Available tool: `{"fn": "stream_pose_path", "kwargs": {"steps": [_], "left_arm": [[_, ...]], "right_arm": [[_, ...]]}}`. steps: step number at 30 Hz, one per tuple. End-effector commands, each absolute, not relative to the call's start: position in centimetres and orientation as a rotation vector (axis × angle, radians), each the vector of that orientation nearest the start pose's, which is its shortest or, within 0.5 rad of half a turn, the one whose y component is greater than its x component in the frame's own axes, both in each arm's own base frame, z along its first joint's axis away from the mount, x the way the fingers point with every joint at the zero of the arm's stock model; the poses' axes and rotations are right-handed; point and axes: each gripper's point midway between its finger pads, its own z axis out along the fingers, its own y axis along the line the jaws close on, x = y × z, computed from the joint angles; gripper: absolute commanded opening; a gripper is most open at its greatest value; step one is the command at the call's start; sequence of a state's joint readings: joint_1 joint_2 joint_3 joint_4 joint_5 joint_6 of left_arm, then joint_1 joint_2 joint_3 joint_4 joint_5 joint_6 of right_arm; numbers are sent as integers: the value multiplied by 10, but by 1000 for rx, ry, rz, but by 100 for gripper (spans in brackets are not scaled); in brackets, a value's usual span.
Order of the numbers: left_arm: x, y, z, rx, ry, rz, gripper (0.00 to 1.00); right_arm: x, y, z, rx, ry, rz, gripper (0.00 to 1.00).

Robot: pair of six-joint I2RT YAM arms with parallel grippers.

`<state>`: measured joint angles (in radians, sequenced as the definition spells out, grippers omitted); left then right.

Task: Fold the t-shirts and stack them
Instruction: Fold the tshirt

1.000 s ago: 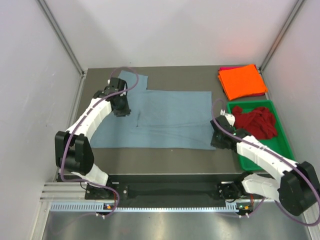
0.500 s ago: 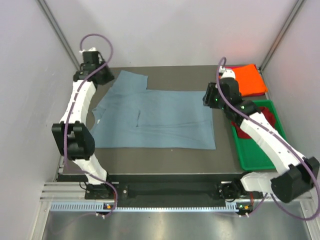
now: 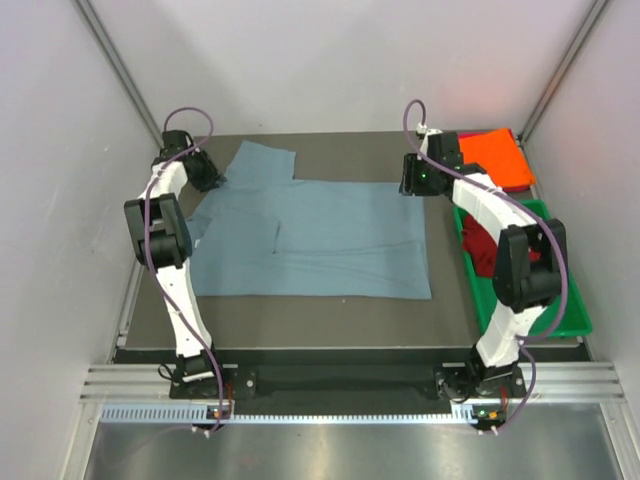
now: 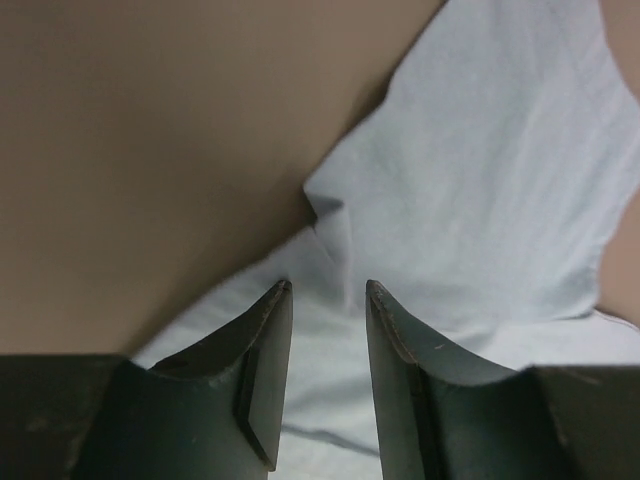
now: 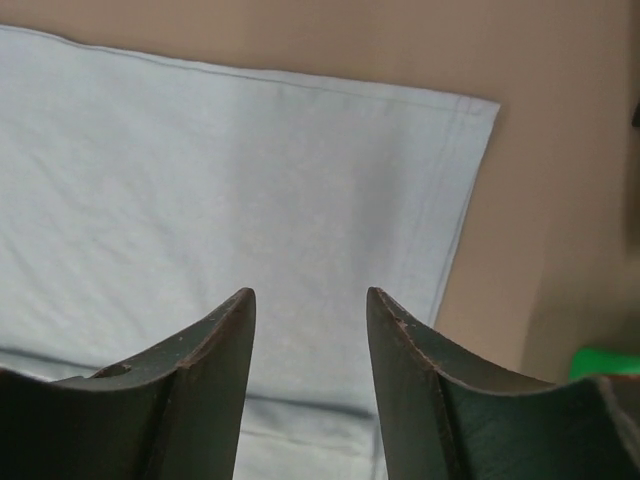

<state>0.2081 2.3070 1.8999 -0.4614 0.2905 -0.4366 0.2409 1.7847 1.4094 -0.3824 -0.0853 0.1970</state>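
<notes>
Tray [image 3: 570, 310] of green plastic holds the dark red shirt [image 3: 478, 245], partly hidden.

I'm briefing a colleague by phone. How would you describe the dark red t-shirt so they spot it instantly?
At the right of the table sits a green tray, nearer than the folded orange t-shirt. The dark red t-shirt lies inside it, the only shirt crumpled rather than flat or folded.

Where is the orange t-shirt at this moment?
In the top view the folded orange t-shirt lies at the far right corner of the table, just behind the green tray.
</notes>
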Motion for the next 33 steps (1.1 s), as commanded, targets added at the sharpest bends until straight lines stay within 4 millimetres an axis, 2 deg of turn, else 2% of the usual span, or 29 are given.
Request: {"fn": "stream_pose_path", "kwargs": {"steps": [1, 3, 4, 6, 7, 9, 10, 11, 12, 13, 14, 15, 16, 17, 18, 19, 20, 22, 24, 27, 28, 33], "left_arm": [[605, 67, 84, -500, 2262, -385, 41], [607, 74, 74, -492, 2272, -343, 41], [608, 76, 70, -492, 2273, -321, 42], [613, 79, 71, -473, 2249, -307, 43], [615, 79, 74, -466, 2241, -302, 43], [620, 81, 82, -452, 2207, -290, 44], [622, 82, 86, -447, 2192, -276, 45], [623, 85, 89, -445, 2185, -265, 45], [625, 85, 92, -433, 2181, -257, 45], [626, 85, 88, -428, 2189, -254, 45], [626, 85, 86, -423, 2194, -256, 45], [627, 84, 81, -408, 2209, -258, 46], [628, 82, 80, -394, 2215, -269, 45], [628, 78, 77, -376, 2226, -296, 45], [629, 75, 77, -355, 2231, -309, 45], [626, 72, 67, -351, 2257, -327, 45], [626, 68, 64, -336, 2266, -345, 44], [622, 58, 56, -296, 2292, -390, 44], [622, 53, 55, -254, 2300, -395, 43], [625, 54, 57, -228, 2295, -387, 43], [626, 55, 57, -224, 2293, -388, 43], [632, 42, 61, -181, 2269, -471, 40]], "right_arm": [[494, 136, 167, -225, 2217, 405, 49], [505, 132, 164, -258, 2218, 398, 50], [510, 125, 150, -247, 2248, 388, 50], [521, 117, 148, -241, 2247, 384, 51], [525, 110, 137, -225, 2268, 383, 51], [535, 108, 140, -239, 2262, 395, 53], [536, 102, 126, -231, 2300, 396, 54], [544, 102, 134, -242, 2282, 397, 55], [547, 101, 131, -244, 2291, 400, 55], [547, 100, 117, -243, 2331, 404, 55], [554, 100, 124, -288, 2309, 397, 55], [556, 99, 120, -314, 2315, 387, 56], [555, 98, 107, -318, 2353, 386, 56], [562, 95, 112, -316, 2339, 362, 56], [564, 95, 110, -324, 2343, 359, 56], [566, 93, 103, -323, 2354, 358, 57], [570, 92, 105, -322, 2347, 352, 57], [571, 89, 95, -327, 2372, 344, 57], [574, 87, 96, -344, 2370, 340, 57], [569, 81, 85, -355, 2395, 370, 56], [569, 74, 83, -341, 2401, 363, 56], [563, 69, 71, -357, 2428, 402, 56]]}}
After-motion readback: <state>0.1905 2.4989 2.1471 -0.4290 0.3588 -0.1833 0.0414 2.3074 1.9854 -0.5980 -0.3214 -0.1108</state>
